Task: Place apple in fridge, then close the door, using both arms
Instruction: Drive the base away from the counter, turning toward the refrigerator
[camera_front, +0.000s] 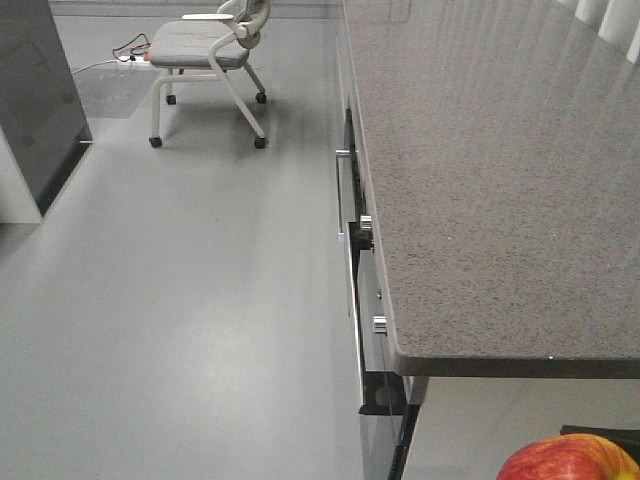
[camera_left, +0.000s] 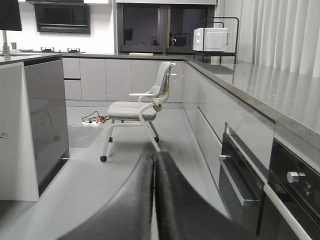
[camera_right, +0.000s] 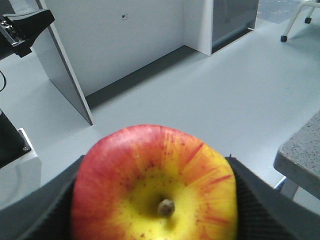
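Right wrist-mounted view has its lower middle filled by the apple (camera_right: 155, 185). Its stem end faces the lens, yellow around the stem and red streaks running out to the skin. The right tool (camera_right: 156, 160) is closed onto it, and I can see the dark fingers (camera_right: 260, 200) pressed against its left and right flanks. The fruit hangs in the air above the grey floor (camera_right: 200, 90), just beside the corner of the speckled grey surface (camera_right: 300, 155).

From the front-facing camera I catch only the top of the apple at the bottom right edge of the frame, lower than the near end of the surface. The stone top runs away along the right side, with an oven (camera_front: 360, 240) and its knobs set into the front below it. A pale wheeled chair (camera_front: 205, 50) stands well away across the floor.

On the left wrist camera the left tool (camera_left: 154, 157) is fully closed. Its two black fingers meet along a thin seam and nothing sits between them. It points down the aisle toward the chair. A dark grey island unit (camera_left: 45, 120) is on the left, and a white microwave (camera_left: 210, 39) sits at the far end of the surface.
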